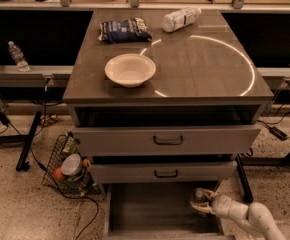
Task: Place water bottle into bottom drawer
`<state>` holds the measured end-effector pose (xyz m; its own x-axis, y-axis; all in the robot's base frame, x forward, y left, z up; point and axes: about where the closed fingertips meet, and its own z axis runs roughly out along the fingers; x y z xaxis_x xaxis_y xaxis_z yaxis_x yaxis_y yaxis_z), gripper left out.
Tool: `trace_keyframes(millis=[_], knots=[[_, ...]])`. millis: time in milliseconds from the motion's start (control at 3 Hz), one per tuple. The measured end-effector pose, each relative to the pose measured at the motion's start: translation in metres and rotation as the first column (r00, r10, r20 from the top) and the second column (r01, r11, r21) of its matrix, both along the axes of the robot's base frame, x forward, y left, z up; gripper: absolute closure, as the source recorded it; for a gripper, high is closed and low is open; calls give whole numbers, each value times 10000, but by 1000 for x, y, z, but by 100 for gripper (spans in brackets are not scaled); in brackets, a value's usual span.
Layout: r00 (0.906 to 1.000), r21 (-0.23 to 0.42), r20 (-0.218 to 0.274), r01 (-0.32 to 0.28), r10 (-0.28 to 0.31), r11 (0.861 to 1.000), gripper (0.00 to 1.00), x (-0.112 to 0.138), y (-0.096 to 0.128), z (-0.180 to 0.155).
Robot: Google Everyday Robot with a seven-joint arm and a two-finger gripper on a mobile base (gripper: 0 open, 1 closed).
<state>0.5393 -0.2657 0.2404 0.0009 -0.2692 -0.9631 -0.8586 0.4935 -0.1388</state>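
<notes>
Table (pixel 210 79): grey cabinet top with three drawers in its front. It carries only things not wanted for this task.

Bottom drawer (pixel 155 209): pulled well out toward the camera. Its plain grey interior is open from above and nothing is visible in it. Judged to be drawn this far so a bottle can be lowered in from the right.

Two upper drawers (pixel 135 140): only slightly out, dark handles showing. They overhang the rear of the bottom drawer, which likely explains the approach at its front right.

Arm (pixel 245 215): white, enters low from the right at floor level and is bent toward the drawer.

Wire basket (pixel 67 166): on the floor to the left, apart from the work.

Bowl (pixel 130 69), dark snack bag (pixel 124 30), white-labelled bottle (pixel 181 19): on the table, untouched.

Tool (pixel 201 206): at the right wall of the bottom drawer, near its rim. It appears clenched on the water bottle (pixel 199 195).

Water bottle: pale top up, roughly upright, just over the drawer's right edge and not yet set down. Judgement: placement is nearly done, with lowering and release remaining.
</notes>
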Motion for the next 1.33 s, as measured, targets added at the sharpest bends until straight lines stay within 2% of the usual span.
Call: trace_keyframes(millis=[333, 1000, 1333], knots=[[9991, 82, -262, -344, 346, 9994, 85, 0, 14, -17], [9945, 248, -750, -712, 728, 9972, 39, -13, 29, -35], [9945, 248, -752, -711, 728, 9972, 17, -13, 29, -34]])
